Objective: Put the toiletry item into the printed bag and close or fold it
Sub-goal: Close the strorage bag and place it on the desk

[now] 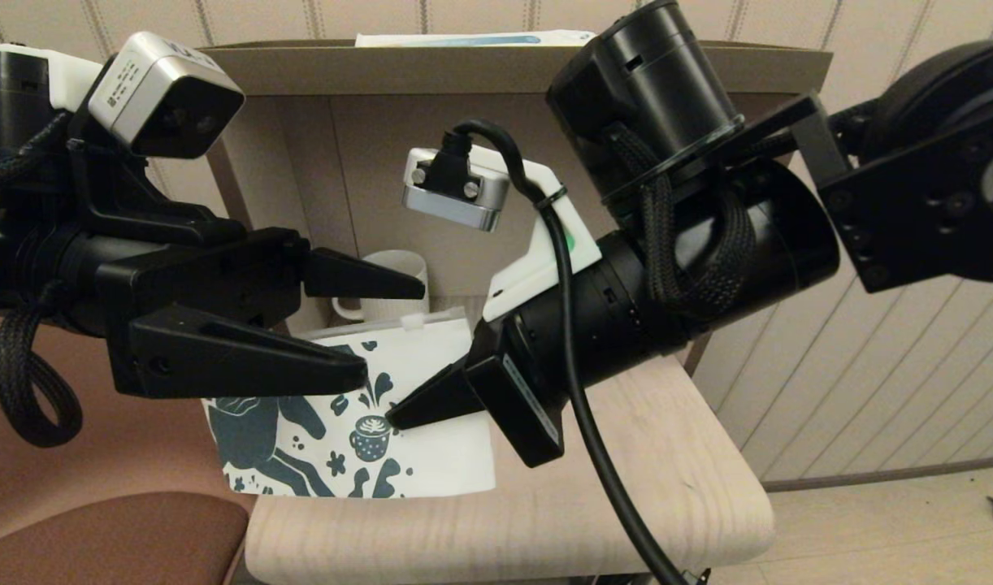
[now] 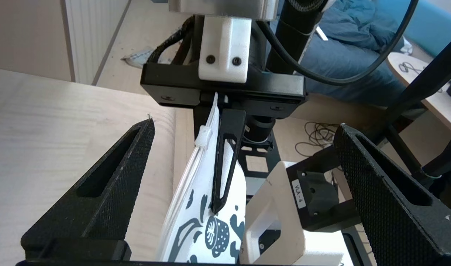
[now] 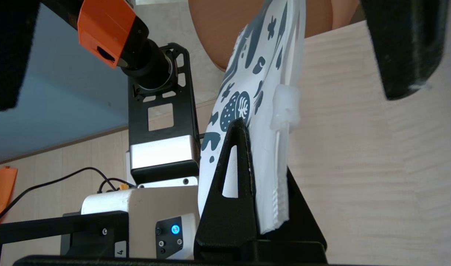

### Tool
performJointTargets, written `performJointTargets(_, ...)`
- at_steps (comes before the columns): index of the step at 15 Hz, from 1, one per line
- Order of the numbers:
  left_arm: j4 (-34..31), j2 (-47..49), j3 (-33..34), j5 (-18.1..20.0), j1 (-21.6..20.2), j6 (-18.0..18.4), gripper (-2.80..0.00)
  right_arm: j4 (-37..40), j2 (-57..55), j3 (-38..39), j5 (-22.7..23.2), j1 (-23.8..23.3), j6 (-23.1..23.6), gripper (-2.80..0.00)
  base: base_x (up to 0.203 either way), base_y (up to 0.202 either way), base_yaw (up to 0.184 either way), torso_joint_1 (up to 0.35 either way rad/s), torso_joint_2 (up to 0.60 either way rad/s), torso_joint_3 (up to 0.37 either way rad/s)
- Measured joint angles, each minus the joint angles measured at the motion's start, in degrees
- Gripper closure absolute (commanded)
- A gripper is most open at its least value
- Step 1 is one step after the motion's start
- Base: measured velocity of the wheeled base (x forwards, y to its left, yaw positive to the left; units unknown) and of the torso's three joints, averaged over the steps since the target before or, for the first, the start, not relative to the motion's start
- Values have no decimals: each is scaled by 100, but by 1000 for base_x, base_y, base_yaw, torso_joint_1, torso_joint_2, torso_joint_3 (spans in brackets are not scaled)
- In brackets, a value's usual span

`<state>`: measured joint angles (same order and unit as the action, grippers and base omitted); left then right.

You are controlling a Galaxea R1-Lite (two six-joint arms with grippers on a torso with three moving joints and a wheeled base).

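Observation:
The printed bag (image 1: pixel 431 439) is a white pouch with dark teal motifs, held on edge above the table's front left. My right gripper (image 1: pixel 399 418) is shut on its right end, one finger on each face (image 3: pixel 262 147). A white zip slider (image 3: pixel 284 107) sits on the bag's top edge near that grip. My left gripper (image 1: pixel 395 333) stands open at the bag's upper left. In the left wrist view the bag (image 2: pixel 207 221) runs between the wide-apart fingers (image 2: pixel 377 192) without touching them. The toiletry item is out of view.
A cream ribbed mug (image 1: pixel 395 280) stands behind the bag, against the shelf's back panel. A long white-and-blue box (image 1: pixel 472 38) lies on the shelf top. The pale wooden table (image 1: pixel 626 487) has bare room to the right. A brown seat (image 1: pixel 106 536) is at lower left.

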<state>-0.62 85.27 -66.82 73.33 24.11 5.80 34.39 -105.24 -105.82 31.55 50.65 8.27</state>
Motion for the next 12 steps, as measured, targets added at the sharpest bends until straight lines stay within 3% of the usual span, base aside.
performJointTargets(12,10,-10,22,-4,0,5,-280,-187,-44,-13,-2,30,-122,0,0,0,0,0,0,0)
